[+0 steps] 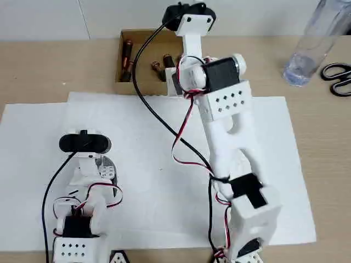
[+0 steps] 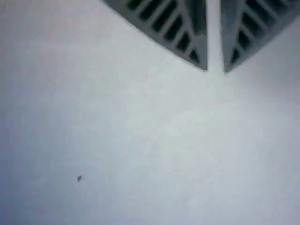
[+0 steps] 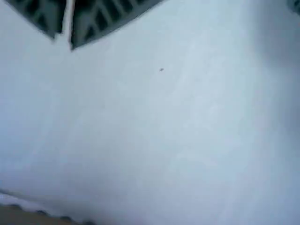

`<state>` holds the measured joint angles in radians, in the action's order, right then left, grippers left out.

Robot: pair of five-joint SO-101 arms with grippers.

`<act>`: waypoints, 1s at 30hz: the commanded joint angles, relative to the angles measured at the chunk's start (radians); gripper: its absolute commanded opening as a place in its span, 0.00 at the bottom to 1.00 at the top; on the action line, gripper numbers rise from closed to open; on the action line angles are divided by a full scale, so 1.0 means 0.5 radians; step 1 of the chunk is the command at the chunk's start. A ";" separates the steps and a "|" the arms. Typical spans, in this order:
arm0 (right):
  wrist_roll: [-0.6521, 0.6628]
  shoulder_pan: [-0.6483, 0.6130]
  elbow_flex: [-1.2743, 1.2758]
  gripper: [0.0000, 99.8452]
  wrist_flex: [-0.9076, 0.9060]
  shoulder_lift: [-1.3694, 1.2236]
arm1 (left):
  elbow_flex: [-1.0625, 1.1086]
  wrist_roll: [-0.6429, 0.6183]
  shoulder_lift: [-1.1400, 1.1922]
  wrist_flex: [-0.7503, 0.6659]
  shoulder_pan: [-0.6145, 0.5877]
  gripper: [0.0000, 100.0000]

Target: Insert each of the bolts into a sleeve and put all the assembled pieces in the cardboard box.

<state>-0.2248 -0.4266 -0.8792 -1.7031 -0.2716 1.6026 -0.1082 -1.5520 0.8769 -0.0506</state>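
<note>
We find the assembled pieces (image 1: 127,57) inside the cardboard box (image 1: 122,86), which stands at the far side of the table (image 1: 44,66), touching the far edge of the white sheet (image 1: 109,120). Two pieces lie along the box's left wall. Two more lie near the middle, close to the stretched arm (image 1: 225,104), whose front end hangs over the box's near right corner and hides that part of the floor.

Risks, in our judgement:
- The stretched arm sits low over the box wall. A careless pull back could catch the rim, drag or tip the light box, and spill the pieces.
- A black cable (image 1: 135,74) drapes across the box. It could snag the wall as the arm moves.
- The pieces are round. A knock could roll them or shake a bolt out of its sleeve.
- The hidden corner makes any count of finished pieces uncertain.

The left gripper (image 2: 214,69) hangs over the bare sheet with its jaws nearly together, a thin slit between them and nothing held. The right gripper (image 3: 63,41) is in the same condition, also over the sheet.

Count:
- Assembled pieces: four that we can see, all in the box.
- Cardboard box: one.
- White sheet: one.
- Arms: two, the stretched one and a folded arm (image 1: 82,164) over the near side of the sheet.
- Bottle (image 1: 310,44): one, well apart from the box on the table's right.
- Scissors (image 1: 337,76): one pair, just beside the bottle.
</note>
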 commanded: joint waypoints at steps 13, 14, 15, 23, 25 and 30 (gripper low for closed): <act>-0.031 0.517 1.059 0.00 -0.011 1.192 | -0.014 -0.006 -0.021 -0.037 -0.021 0.01; -0.037 0.517 1.178 0.00 -0.011 1.281 | -0.014 -0.003 -0.021 -0.037 -0.021 0.01; -0.040 0.517 1.301 0.00 -0.002 1.370 | -0.014 0.000 -0.021 -0.037 -0.018 0.01; -0.135 0.520 2.403 0.00 0.327 2.116 | -0.014 0.003 -0.021 -0.037 -0.012 0.01; -0.135 0.523 2.667 0.00 0.397 2.325 | -0.014 0.003 -0.021 -0.037 -0.012 0.01; -0.123 0.520 3.284 0.00 0.563 2.825 | -0.014 0.003 -0.021 -0.040 -0.012 0.01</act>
<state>-0.2831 -0.1672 0.6214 -1.4730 1.0096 1.6026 -0.1097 -1.5520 0.8769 -0.0552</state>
